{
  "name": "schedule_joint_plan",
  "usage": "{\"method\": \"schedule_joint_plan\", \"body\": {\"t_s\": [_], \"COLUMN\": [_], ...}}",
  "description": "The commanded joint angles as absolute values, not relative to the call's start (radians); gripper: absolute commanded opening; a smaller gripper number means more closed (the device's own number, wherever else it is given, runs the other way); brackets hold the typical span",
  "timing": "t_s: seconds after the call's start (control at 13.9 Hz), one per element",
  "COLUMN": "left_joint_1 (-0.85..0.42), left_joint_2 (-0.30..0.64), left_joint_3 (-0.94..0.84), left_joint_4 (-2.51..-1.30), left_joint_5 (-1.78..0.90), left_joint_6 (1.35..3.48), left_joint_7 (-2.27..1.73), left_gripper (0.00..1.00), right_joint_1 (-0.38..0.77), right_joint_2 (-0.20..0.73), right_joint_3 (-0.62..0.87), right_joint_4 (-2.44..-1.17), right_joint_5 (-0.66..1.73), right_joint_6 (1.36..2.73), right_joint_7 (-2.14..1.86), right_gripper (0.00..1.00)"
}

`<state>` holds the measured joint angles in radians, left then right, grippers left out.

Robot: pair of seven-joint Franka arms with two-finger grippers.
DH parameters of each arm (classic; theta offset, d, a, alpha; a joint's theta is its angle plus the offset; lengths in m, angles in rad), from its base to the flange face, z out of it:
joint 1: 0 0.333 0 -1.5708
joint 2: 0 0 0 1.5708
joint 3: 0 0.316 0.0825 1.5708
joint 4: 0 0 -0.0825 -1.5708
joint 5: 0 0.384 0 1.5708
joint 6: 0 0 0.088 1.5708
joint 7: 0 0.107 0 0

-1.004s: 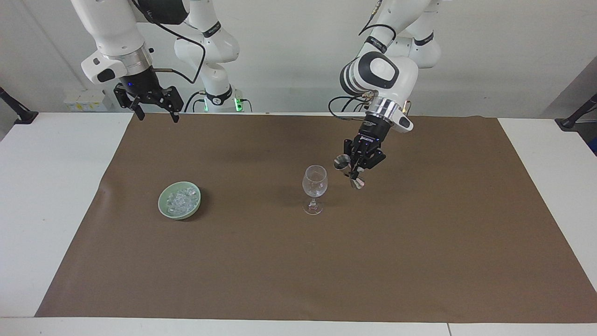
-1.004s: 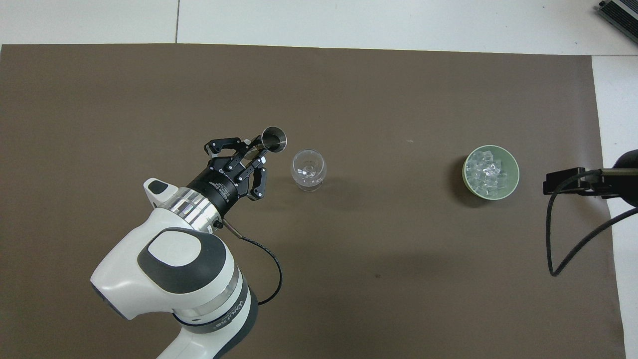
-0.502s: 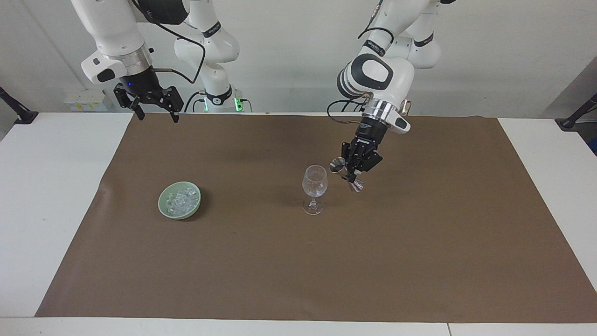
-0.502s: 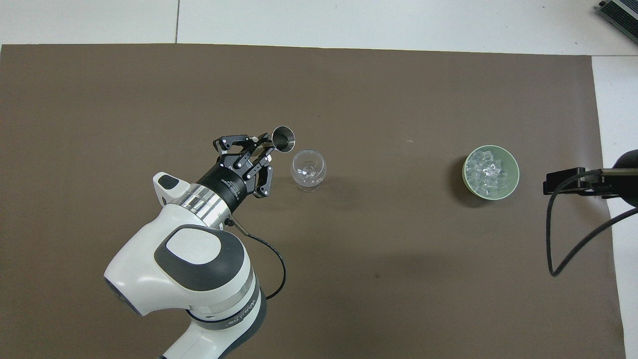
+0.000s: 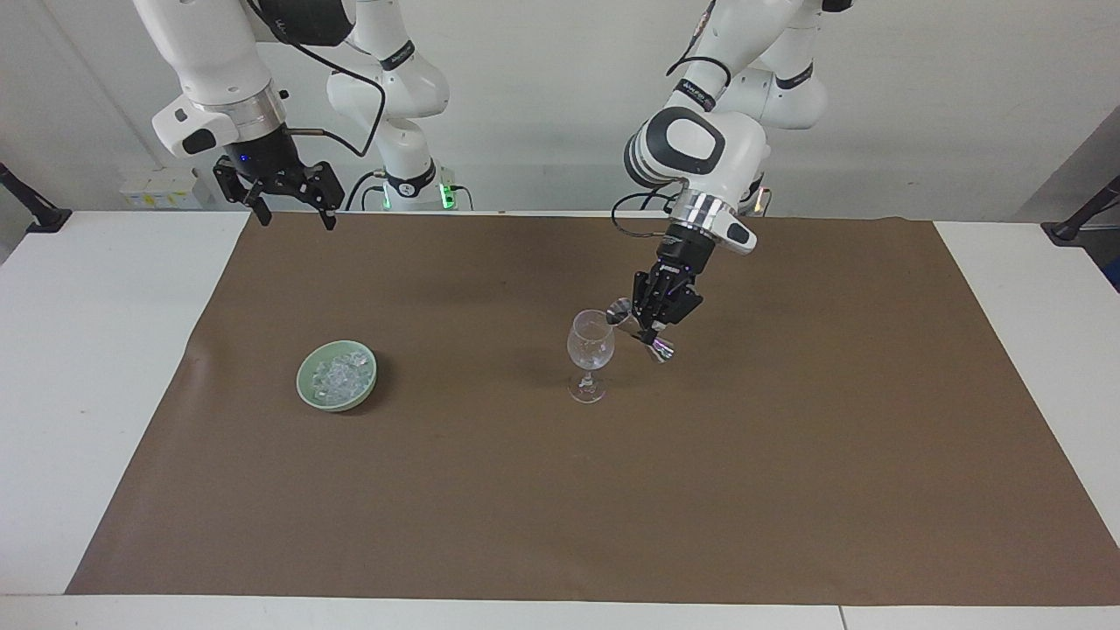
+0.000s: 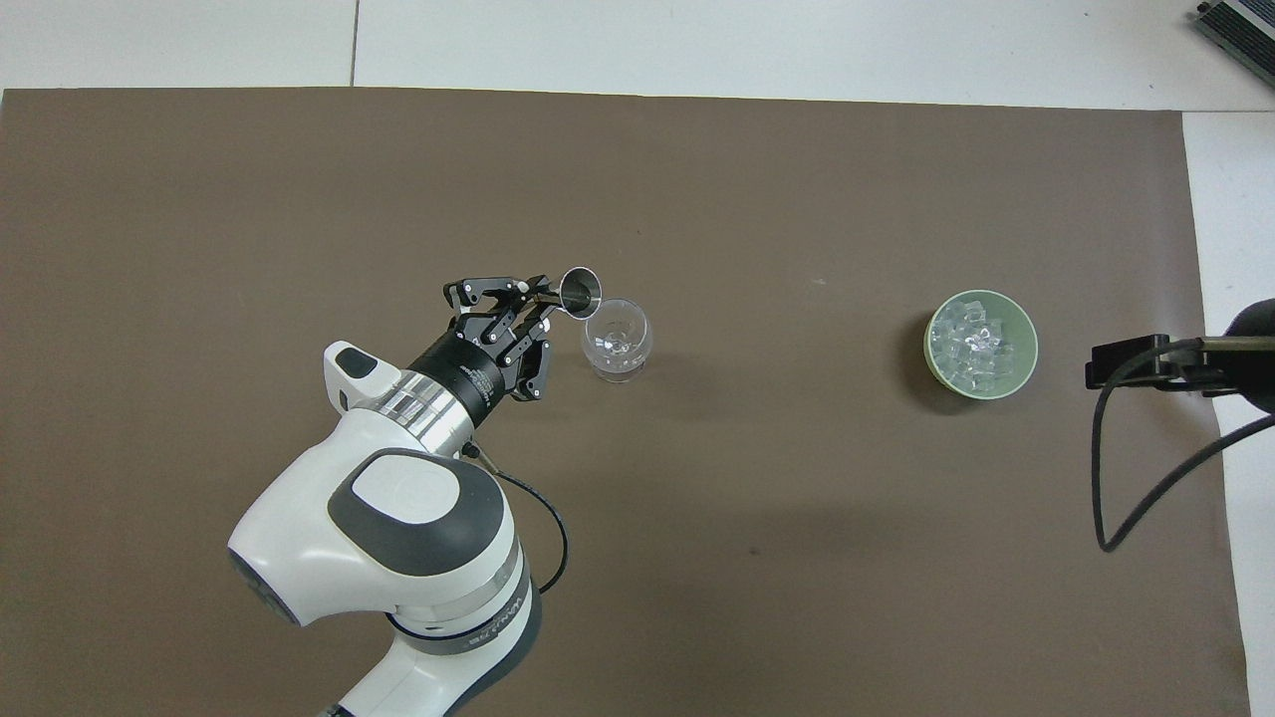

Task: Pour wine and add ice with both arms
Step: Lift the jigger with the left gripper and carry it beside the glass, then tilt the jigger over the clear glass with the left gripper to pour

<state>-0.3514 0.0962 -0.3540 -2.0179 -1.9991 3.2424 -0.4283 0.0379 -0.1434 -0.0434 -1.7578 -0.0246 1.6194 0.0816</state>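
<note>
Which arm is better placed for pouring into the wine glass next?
The left. Its gripper holds the metal jigger tilted at the wine glass rim. The right gripper waits open over the mat's edge, nearer the robots than the ice bowl.

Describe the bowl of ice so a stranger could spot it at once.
Start at the brown mat on the table. Toward the right arm's end sits a green bowl of ice, well apart from the wine glass. It is the only coloured dish there.
</note>
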Motion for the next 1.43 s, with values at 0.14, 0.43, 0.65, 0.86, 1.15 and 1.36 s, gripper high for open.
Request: {"method": "schedule_joint_plan", "body": {"t_s": [0.14,0.43,0.65,0.86,1.15,1.36], "left_joint_1": [-0.385,-0.388,-0.400,-0.403,-0.417,-0.426], "left_joint_2": [0.124,0.130,0.141,0.147,0.160,0.160], "left_joint_3": [-0.345,-0.347,-0.347,-0.347,-0.345,-0.347], "left_joint_4": [-1.976,-1.971,-1.965,-1.960,-1.957,-1.953], "left_joint_5": [-1.954,-1.942,-1.915,-1.911,-1.910,-1.910], "left_joint_6": [3.289,3.300,3.321,3.330,3.356,3.367], "left_joint_7": [-0.374,-0.341,-0.334,-0.310,-0.276,-0.250], "left_gripper": [0.00,0.00,0.00,0.00,0.00,0.00], "right_joint_1": [0.034,0.034,0.034,0.034,0.034,0.034], "right_joint_2": [-0.153,-0.153,-0.153,-0.153,-0.153,-0.153], "right_joint_3": [-0.041,-0.041,-0.041,-0.041,-0.041,-0.041], "right_joint_4": [-1.773,-1.773,-1.773,-1.773,-1.773,-1.773], "right_joint_5": [-0.020,-0.020,-0.020,-0.020,-0.020,-0.020], "right_joint_6": [1.631,1.631,1.631,1.631,1.631,1.631], "right_joint_7": [0.058,0.058,0.058,0.058,0.058,0.058], "right_gripper": [1.00,1.00,1.00,1.00,1.00,1.00]}}
